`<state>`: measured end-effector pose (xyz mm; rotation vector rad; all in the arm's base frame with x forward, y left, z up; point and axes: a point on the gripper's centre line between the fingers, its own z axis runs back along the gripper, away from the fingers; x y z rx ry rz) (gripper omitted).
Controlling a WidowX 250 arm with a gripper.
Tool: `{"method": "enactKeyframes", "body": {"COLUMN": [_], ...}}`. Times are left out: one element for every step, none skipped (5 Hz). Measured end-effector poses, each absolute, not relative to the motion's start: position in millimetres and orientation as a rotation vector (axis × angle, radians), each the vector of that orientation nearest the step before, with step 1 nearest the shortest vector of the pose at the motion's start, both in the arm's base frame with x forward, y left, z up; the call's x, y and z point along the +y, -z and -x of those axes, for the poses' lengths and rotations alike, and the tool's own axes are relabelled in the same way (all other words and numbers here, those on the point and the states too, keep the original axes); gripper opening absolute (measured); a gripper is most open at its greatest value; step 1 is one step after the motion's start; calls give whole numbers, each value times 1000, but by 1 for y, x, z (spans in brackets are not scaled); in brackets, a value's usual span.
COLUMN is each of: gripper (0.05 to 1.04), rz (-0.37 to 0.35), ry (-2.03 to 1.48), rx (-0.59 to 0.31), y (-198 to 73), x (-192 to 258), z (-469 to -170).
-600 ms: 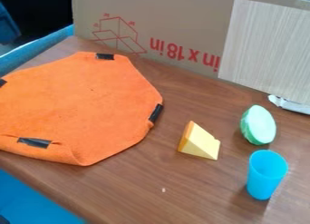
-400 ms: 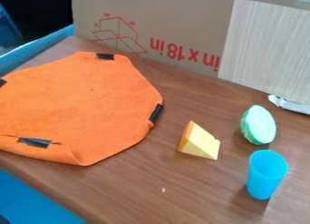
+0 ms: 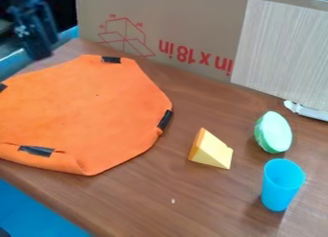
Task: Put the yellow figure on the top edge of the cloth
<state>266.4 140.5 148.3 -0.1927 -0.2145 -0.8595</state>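
The yellow cheese wedge (image 3: 211,150) sits on the tabletop (image 3: 147,188), right of the orange cloth (image 3: 89,106). I think grabbing it comes first, so I should go there. My gripper (image 3: 40,52) is by the tabletop's far left corner; I can't tell if my jaws are open, shut or holding anything.

the cloth (image 3: 96,111) lies on the left of the table (image 3: 141,197), the wedge (image 3: 211,152) to its right, the cup (image 3: 280,188) farther right and nearer the front, the oval piece (image 3: 275,133) just behind the cup, and the cardboard (image 3: 179,20) behind them all, with a panel (image 3: 282,49) before its right part.
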Motion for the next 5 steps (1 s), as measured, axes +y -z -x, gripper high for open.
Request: {"method": "enactKeyframes", "body": {"gripper": [1000, 1000, 1000, 1000, 1000], "rz": [133, 142, 164, 175, 177], "ry": [1026, 1251, 1309, 1364, 1353], "rx": [-201, -196, -224, -199, -220], "y": [-136, -122, -107, -93, -86], "x": [121, 93, 70, 38, 8], "z": [-280, -288, -289, -287, -287]}}
